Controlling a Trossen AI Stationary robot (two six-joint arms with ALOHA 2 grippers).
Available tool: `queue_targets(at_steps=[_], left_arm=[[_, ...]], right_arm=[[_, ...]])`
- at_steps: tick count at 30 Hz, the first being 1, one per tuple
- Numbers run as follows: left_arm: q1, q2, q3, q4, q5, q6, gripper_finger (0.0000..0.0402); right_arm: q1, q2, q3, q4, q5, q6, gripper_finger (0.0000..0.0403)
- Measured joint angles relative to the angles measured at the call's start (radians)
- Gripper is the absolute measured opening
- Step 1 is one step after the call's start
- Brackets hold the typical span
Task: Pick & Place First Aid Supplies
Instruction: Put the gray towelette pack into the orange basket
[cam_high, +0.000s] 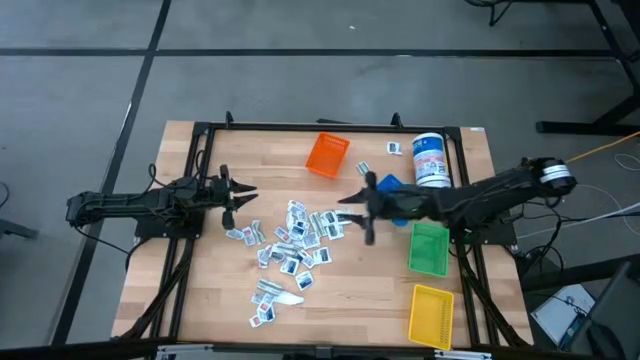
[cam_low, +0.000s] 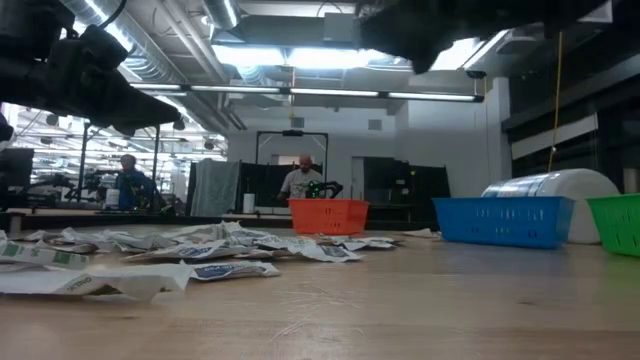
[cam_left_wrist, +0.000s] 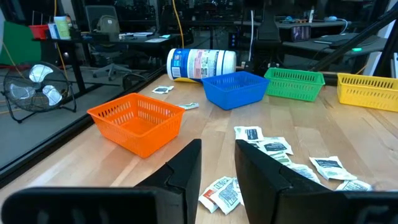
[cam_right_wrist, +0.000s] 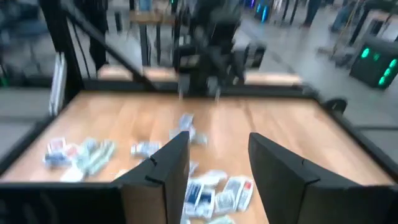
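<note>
The first aid supplies, several small white packets with blue, grey and red print, lie in a loose pile on the middle of the wooden table. They also show in the low view. My right gripper hangs open above the pile's right edge, pointing toward the table's left. In its wrist view nothing is between the fingers, and packets lie below them. My left gripper stands open at the pile's left, close to its arm's base. Its wrist view shows an empty gap.
An orange bin stands at the back middle. A blue bin is partly under my right arm. Green and yellow bins stand at the right. A white canister lies on its side at the back right. People show beyond the table.
</note>
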Motion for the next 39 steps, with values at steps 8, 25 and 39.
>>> queue_targets(at_steps=[8, 25, 39], left_arm=[[0.0, 0.0, 0.0, 0.0, 0.0, 0.0, 0.009], [0.0, 0.0, 0.0, 0.003, 0.0, 0.0, 0.0095], [0.0, 0.0, 0.0, 0.005, -0.003, 0.0, 0.009]], right_arm=[[0.02, 0.165, 0.17, -0.154, -0.059, -0.036, 0.0165], [0.02, 0.324, 0.198, -0.12, -0.132, -0.041, 0.0165], [0.024, 0.351, 0.259, -0.377, -0.025, -0.015, 0.0165]])
